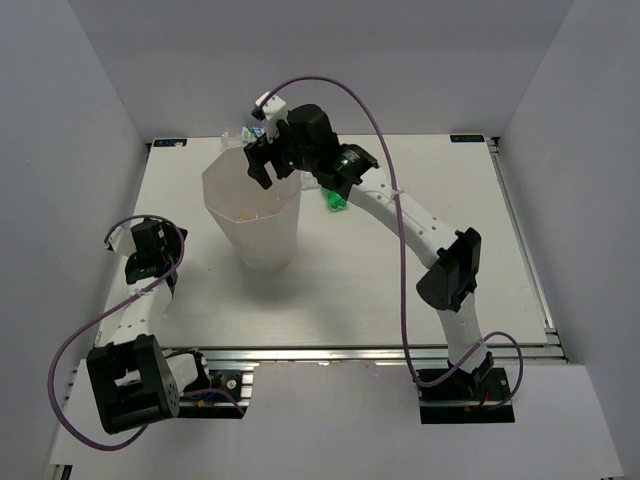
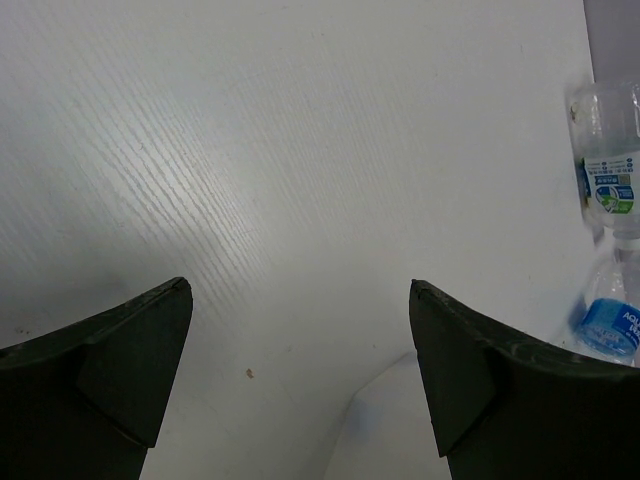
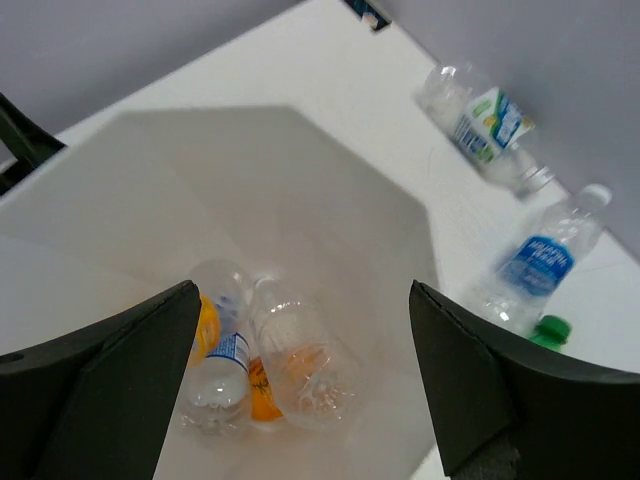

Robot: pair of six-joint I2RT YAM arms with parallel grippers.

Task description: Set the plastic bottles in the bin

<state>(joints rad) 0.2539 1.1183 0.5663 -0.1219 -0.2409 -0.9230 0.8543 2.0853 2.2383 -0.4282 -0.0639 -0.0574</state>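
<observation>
My right gripper [image 3: 302,292] hangs wide open and empty over the white translucent faceted bin [image 3: 300,170]; clear and orange plastic bottles [image 3: 300,365] lie below. My left gripper [image 2: 300,290] is open, empty too.

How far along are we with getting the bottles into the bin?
Done: clear and orange bottles lie inside the bin. In hand: nothing; the right gripper hangs open above the bin, the left gripper open over the table. Left: two labelled clear bottles and a green bottle outside it.

table [image 1: 350,290]: white, wood-grain | walls [image 1: 60,100]: grey, three sides | rail [image 1: 330,355]: near edge
</observation>
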